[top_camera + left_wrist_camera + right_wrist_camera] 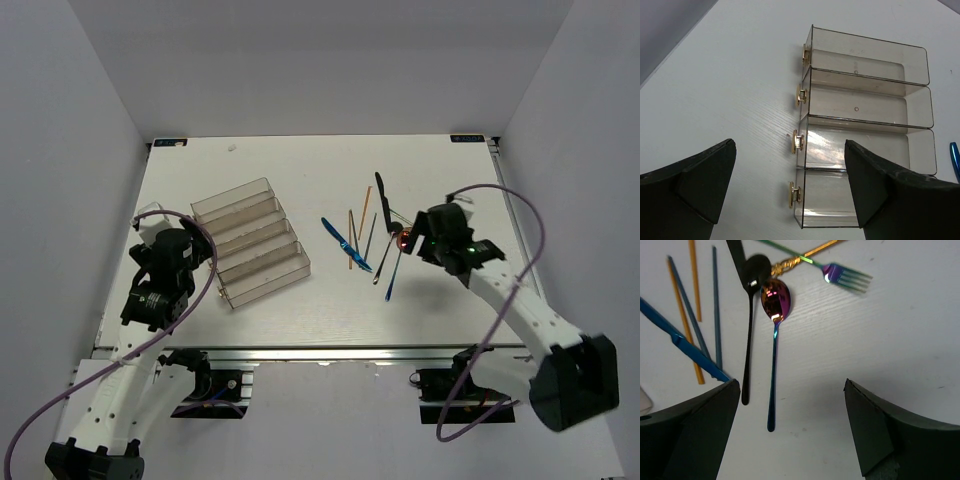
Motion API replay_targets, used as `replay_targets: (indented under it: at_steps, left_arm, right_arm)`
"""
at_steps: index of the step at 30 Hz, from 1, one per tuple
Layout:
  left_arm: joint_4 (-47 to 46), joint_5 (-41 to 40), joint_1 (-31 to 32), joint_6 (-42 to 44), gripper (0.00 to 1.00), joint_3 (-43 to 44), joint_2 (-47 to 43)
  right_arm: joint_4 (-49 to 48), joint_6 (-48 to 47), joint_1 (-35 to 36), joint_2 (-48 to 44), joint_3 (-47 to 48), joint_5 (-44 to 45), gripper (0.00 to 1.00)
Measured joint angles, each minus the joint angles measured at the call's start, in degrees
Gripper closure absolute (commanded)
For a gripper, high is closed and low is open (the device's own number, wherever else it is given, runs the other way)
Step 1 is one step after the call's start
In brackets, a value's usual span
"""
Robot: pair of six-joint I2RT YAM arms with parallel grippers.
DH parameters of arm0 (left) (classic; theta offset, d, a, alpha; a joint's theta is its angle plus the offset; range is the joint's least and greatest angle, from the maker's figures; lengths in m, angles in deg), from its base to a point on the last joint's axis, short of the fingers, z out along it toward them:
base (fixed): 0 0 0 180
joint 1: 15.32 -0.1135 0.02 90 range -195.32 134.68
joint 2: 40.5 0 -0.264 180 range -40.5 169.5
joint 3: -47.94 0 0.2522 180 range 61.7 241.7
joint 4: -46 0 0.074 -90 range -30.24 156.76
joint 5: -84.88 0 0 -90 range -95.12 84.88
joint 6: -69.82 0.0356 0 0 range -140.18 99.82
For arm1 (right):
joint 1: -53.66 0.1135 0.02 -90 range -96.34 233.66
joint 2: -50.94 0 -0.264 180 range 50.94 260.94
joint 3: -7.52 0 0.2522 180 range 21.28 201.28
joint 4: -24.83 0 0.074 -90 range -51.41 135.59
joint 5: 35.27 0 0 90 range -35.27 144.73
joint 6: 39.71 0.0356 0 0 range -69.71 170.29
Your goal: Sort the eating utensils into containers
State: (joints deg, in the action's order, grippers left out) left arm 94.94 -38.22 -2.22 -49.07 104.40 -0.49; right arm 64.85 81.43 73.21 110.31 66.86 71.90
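White table [330, 310], white walls. Tray [250, 243] sat centre-left. Utensils [347, 245] lay scattered centre-right, none in tray yet. Right gripper [790, 390] spread above purple spoon [774, 305] (likely first pick). Left gripper [790, 142] spread, empty, facing tray, probably waiting.

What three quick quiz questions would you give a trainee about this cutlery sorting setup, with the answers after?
1. True or false: the clear tray already holds a utensil.
2. In the right wrist view, which utensil's handle ends between the fingers of the right gripper? A the iridescent spoon; B the fork; C an orange chopstick.
3. In the left wrist view, how many gold clasps show on the tray's end?
Key: 1 false; 2 A; 3 four.
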Motion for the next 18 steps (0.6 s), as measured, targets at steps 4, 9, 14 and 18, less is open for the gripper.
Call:
replay_targets:
  at_steps: [4,9,14,18]
  left_arm:
    - [0.0,0.6,-0.2,0.2,0.02,0.0,-0.3]
    - [-0.3,2.0,-0.2,0.5,0.02,0.0,-0.3]
    - [-0.5,2.7,-0.2,0.6,0.02,0.0,-0.4]
    - [-0.5,3.0,-0.2,0.6,0.02,0.0,-0.7]
  right_arm:
    - [-0.8,3.8,7.2,10.9,0.5,5.5,0.14]
    - [-3.3,6.8,11.7,17.7,0.5,8.7,0.36]
    - [-5.8,8.0,12.4,24.3,1.2,9.7,0.45]
    - [-7.1,8.5,12.5,26.8,1.2,9.9,0.57]
